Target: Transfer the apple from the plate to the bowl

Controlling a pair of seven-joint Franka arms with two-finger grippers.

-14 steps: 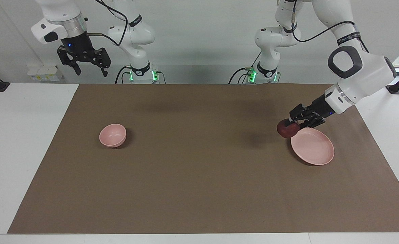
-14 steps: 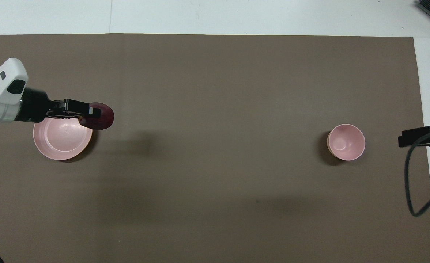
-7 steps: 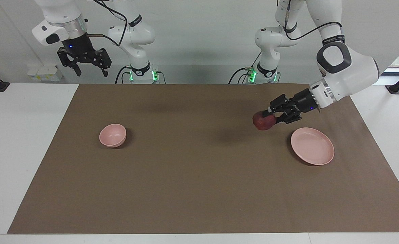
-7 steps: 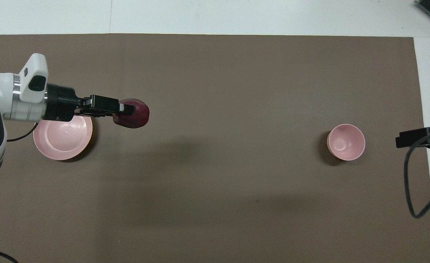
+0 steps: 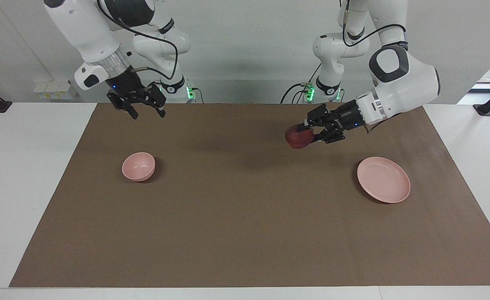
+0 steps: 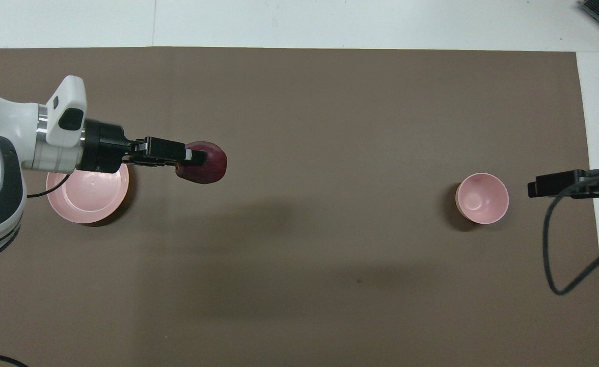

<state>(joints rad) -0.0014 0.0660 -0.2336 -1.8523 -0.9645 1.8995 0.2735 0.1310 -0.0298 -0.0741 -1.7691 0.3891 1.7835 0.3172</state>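
Observation:
My left gripper (image 5: 304,132) (image 6: 197,162) is shut on the dark red apple (image 5: 297,139) (image 6: 203,164) and holds it in the air over the bare brown mat, between the plate and the bowl. The pale pink plate (image 5: 383,179) (image 6: 86,193) lies at the left arm's end of the table with nothing on it. The small pink bowl (image 5: 138,166) (image 6: 482,198) stands at the right arm's end, with nothing in it. My right gripper (image 5: 146,111) (image 6: 533,189) hangs open and holds nothing, above the mat beside the bowl.
A brown mat (image 5: 245,233) (image 6: 330,102) covers most of the white table. A black cable (image 6: 559,244) hangs from the right arm over the mat's edge. A small white box (image 5: 53,89) sits off the table past the right arm.
The left gripper has carried the apple up and away from the plate toward the table's middle. The right arm has swung down and in toward the bowl.

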